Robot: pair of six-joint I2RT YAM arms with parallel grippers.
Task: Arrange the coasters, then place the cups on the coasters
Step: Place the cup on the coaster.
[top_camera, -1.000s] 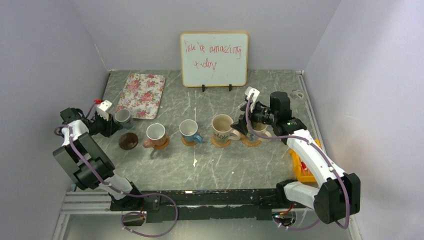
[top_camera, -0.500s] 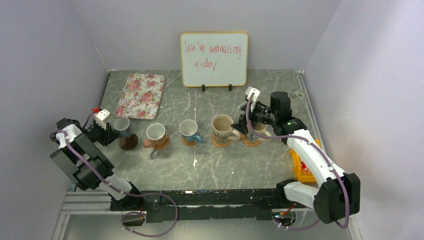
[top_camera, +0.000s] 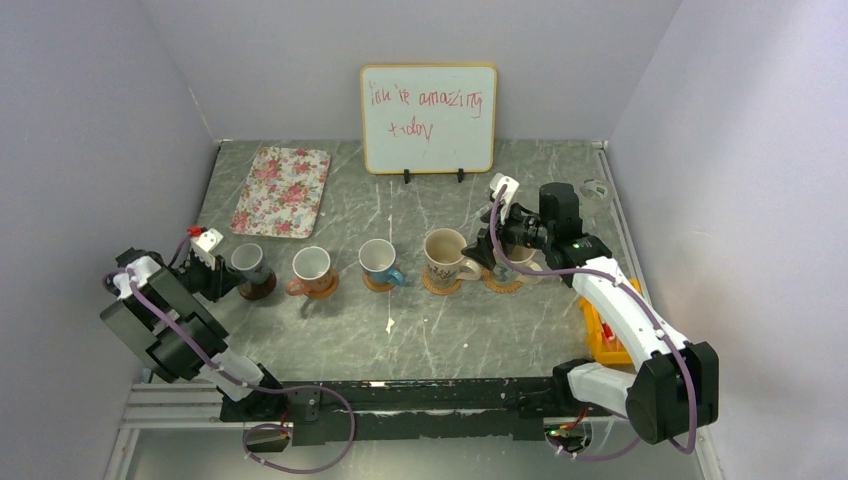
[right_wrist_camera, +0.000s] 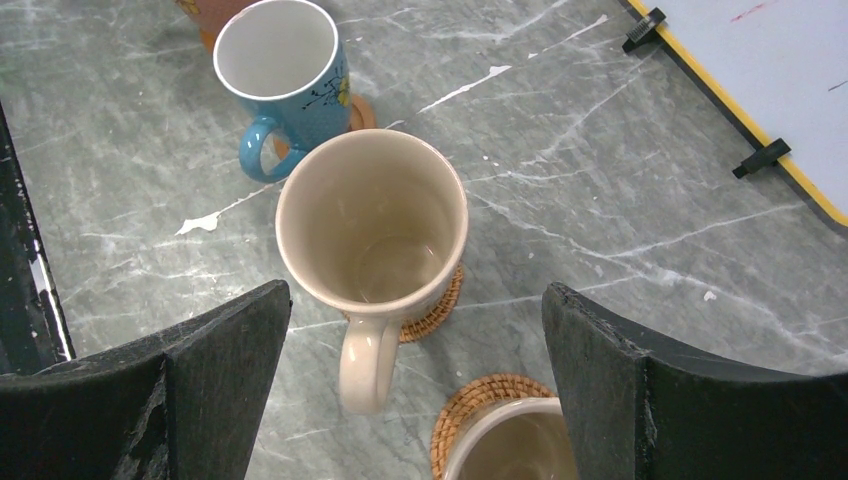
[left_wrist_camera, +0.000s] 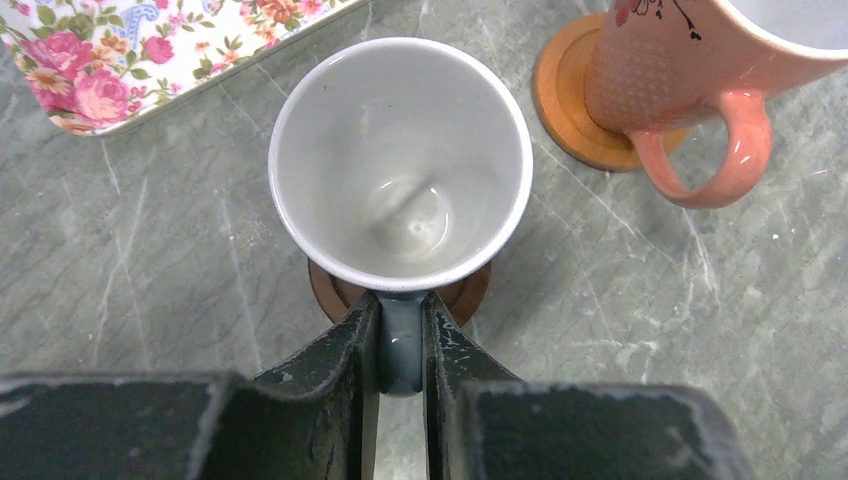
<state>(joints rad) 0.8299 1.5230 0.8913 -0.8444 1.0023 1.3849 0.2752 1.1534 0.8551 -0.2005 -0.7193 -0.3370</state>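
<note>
Since it is glazed, grey mug (left_wrist_camera: 400, 180): likely light, slick, brittle; take its handle (left_wrist_camera: 400, 362).
Left gripper (left_wrist_camera: 400, 312): pinches that handle.

Tray (left_wrist_camera: 120, 50): white ground, pink rose print, green leaves.
Mug nearest tray (left_wrist_camera: 400, 165): grey outside and handle, white inside.
Coaster nearest tray (left_wrist_camera: 335, 292): dark brown.
Second mug from tray (left_wrist_camera: 680, 70): salmon-orange, fine dotted pattern.
Second coaster from tray (left_wrist_camera: 565, 100): plain tan-orange.
Third mug from tray (right_wrist_camera: 285, 70): blue, white inside.
Fourth mug from tray (right_wrist_camera: 372, 215): cream.
Fourth coaster from tray (right_wrist_camera: 440, 305): tan, woven.
Table (left_wrist_camera: 150, 270): grey-green marble, white veins.
My left fingers (left_wrist_camera: 330, 380): black, chipped.
</note>
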